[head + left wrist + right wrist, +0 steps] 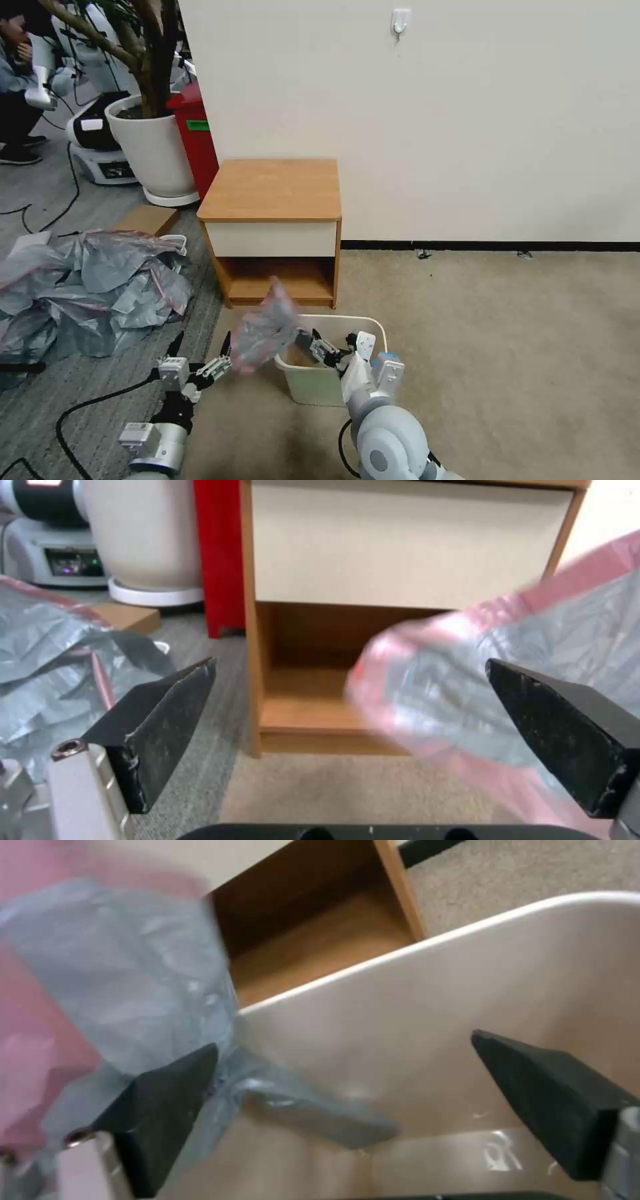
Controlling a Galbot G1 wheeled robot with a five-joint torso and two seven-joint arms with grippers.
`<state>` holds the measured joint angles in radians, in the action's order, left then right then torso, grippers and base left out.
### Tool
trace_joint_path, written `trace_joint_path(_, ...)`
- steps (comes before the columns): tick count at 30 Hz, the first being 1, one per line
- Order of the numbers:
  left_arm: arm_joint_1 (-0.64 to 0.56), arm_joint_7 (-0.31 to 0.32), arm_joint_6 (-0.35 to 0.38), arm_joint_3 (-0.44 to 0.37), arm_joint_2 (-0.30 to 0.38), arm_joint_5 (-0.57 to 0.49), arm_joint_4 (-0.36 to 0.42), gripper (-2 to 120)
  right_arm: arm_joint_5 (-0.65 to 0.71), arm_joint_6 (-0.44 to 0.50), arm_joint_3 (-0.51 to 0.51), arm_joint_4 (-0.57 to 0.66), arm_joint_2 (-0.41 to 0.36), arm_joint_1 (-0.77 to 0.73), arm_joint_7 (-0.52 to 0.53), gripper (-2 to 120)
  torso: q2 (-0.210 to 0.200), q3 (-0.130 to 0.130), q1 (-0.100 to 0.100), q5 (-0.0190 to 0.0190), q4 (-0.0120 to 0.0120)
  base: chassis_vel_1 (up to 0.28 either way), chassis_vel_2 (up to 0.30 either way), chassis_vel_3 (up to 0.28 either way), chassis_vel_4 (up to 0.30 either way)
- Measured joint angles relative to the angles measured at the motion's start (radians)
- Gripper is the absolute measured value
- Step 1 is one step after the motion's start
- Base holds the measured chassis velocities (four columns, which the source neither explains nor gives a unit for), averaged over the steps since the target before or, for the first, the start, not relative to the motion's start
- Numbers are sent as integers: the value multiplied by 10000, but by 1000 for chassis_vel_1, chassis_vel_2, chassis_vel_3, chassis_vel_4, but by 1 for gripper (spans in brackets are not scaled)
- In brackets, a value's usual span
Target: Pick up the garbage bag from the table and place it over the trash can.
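The garbage bag [263,330], translucent grey with a pink-red band, hangs blurred over the left rim of the cream trash can [373,325], in front of the table [270,189]. My left gripper [202,340] is open just left of the bag and level with it. In the left wrist view the bag [480,680] lies beyond the open left gripper [351,665], nearer one finger. My right gripper [310,340] reaches into the can's mouth. In the right wrist view the right gripper [345,1041] stands open, with the bag [133,990] against one finger and draped over the can's wall [433,1005].
A big heap of grey bags [87,287] covers the floor at the left, with black cables [87,407] near my left arm. A tall red bin [199,133] and a white plant pot [153,147] stand beside the table. Bare carpet spreads to the right.
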<state>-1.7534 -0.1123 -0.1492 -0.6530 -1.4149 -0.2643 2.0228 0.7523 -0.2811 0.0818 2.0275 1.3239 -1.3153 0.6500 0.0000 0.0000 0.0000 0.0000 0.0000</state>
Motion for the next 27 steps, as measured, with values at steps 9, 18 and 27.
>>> trace_joint_path(9, -23, -119, -6, 41, 4, 51, -29, 100, -246, -516, -194, 242, -95, -81, 395, 100, 0, 0, 0, 0, 0, 0, 0, 0, 0)
trace_joint_path(18, -63, -173, 3, 42, 23, 61, 19, 100, -976, -777, -454, 335, -304, -120, 600, 100, 0, 0, 0, 0, 1, 0, 0, 0, 0)
trace_joint_path(27, -42, -291, -7, 29, 35, -67, 87, 100, -1456, -835, -860, 342, -376, -84, 802, 100, 0, 0, 0, -1, 1, 0, 0, 0, 0)
